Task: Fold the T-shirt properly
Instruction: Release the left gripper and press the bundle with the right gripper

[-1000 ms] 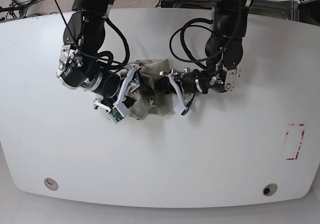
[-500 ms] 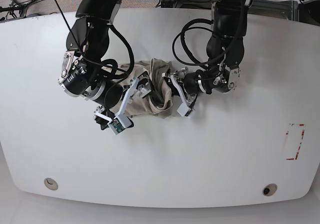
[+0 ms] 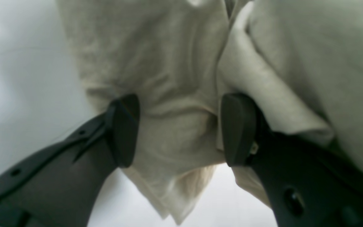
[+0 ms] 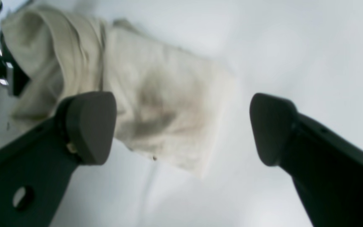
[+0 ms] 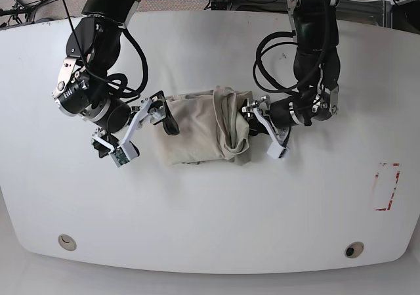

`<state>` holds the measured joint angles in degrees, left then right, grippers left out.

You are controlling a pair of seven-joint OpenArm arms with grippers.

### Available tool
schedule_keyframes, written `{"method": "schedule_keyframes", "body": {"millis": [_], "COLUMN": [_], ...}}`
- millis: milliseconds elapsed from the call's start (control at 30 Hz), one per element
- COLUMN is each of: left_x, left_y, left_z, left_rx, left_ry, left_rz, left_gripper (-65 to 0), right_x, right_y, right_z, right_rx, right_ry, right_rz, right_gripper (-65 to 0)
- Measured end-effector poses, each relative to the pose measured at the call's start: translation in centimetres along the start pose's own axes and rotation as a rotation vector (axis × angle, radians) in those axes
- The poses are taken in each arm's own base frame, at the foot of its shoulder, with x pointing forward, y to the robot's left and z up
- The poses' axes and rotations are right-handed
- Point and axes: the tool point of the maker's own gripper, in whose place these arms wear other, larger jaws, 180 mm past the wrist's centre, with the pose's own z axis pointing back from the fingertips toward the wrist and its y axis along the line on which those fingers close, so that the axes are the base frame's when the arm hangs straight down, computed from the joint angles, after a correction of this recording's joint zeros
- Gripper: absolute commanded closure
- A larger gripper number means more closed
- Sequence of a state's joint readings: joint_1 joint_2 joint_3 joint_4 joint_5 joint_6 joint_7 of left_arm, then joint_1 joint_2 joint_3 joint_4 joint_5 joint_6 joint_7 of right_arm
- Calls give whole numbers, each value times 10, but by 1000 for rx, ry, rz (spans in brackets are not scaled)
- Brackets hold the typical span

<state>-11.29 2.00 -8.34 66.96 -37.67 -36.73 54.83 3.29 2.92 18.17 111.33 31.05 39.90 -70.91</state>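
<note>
On the white surface (image 5: 210,209) the right gripper (image 4: 181,126) sits at the folded bundle's flat end, jaws spread wide and empty, well above the cloth. The T-shirt (image 5: 200,134) lies mid-surface as a compact rectangle (bunched rightward). The left gripper (image 3: 178,129), jaws parted, straddles that thicker fold without clamping it.
</note>
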Motion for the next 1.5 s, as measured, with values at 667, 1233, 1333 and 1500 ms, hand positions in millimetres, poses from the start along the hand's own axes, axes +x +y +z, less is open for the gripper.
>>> {"method": "schedule_keyframes", "body": {"millis": [667, 1233, 1333, 1500], "left_x": [88, 32, 19, 14], "left_y": [60, 118, 118, 107], "left_z": [171, 267, 264, 260], "left_rx": [10, 273, 272, 258], "left_ry": [-347, -247, -227, -214], "left_rz": [-17, 26, 44, 21], "left_gripper": [-385, -385, -385, -385], "right_x": [-4, 13, 15, -6], "right_y": [54, 117, 125, 119], "right_z": [-16, -76, -97, -135], "right_rx": [180, 430, 491, 528], "right_ry": [-22, 23, 13, 56], "right_rz": [-32, 0, -33, -139], "right_gripper": [-607, -182, -182, -182]}}
